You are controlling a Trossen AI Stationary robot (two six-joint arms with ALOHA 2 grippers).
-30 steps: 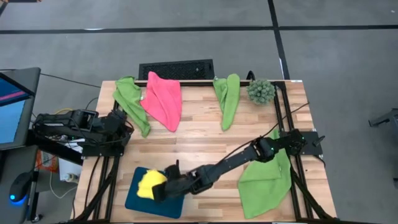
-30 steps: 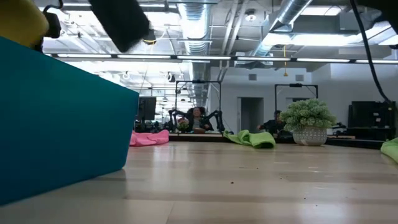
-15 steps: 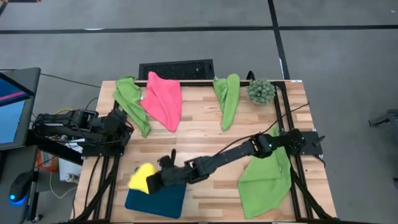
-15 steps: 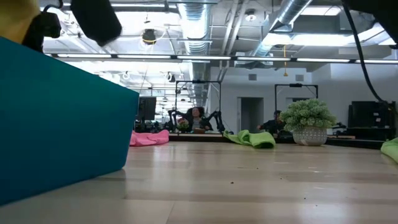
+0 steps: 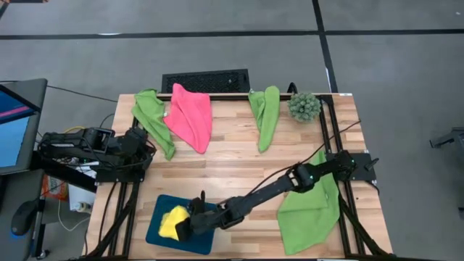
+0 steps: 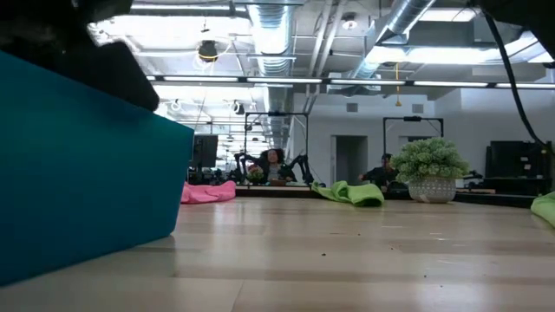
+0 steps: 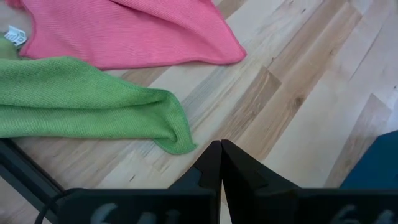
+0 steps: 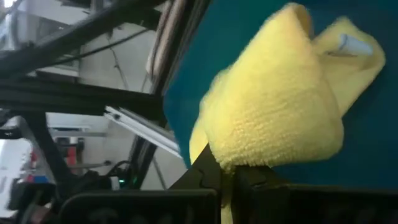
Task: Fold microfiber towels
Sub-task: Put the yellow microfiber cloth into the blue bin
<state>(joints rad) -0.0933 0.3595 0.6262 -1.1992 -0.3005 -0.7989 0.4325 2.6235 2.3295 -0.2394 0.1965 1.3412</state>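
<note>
5 towels: 3 green (image 5: pixel 154 118), 1 pink (image 5: pixel 190 116), 1 yellow (image 5: pixel 172 221). Right hand (image 5: pixel 185 226) clamped on yellow, over teal tray (image 5: pixel 204 241) at table (image 5: pixel 232 163) front-left. Left hand (image 7: pixel 221 146) together, idle nr left edge. 1 plant (image 5: pixel 304 106).

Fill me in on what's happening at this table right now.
The right gripper is shut on a bunched-up yellow microfiber towel, holding it over the dark teal rectangular tray at the table's near edge. The left gripper waits shut at the left side. Three lime green towels and a hot pink towel lie unfolded on the wooden table.
</note>
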